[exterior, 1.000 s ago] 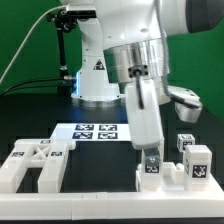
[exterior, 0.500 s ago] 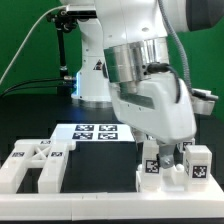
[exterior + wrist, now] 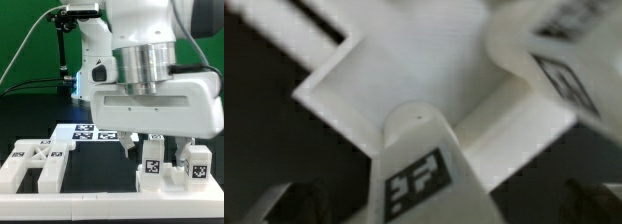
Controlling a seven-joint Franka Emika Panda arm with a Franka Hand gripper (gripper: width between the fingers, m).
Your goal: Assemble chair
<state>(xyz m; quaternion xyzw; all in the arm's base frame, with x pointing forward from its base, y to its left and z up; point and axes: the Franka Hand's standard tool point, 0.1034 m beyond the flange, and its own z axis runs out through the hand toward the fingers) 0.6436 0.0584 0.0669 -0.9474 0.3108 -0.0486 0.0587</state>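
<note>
The chair's white tagged pieces lie in two groups at the table's front. One group (image 3: 35, 163) is at the exterior view's left. A blocky group (image 3: 168, 176) with upright tagged posts is at the right. My gripper (image 3: 152, 148) hangs just above the right group, turned broadside. Its jaws stand apart on either side of an upright tagged post (image 3: 151, 165). In the wrist view this post (image 3: 416, 172) rises between the dark fingers (image 3: 274, 203), with a gap on each side, and white slabs (image 3: 420, 60) lie below. The gripper (image 3: 429, 208) looks open and holds nothing.
The marker board (image 3: 92, 131) lies flat behind the pieces, in the middle. The robot's base (image 3: 92, 75) stands at the back. A tagged cube (image 3: 198, 160) stands close to my gripper, on the exterior view's right.
My hand has turned about its axis, from narrow to broadside, and has stayed over the right group. The pieces have not moved.
</note>
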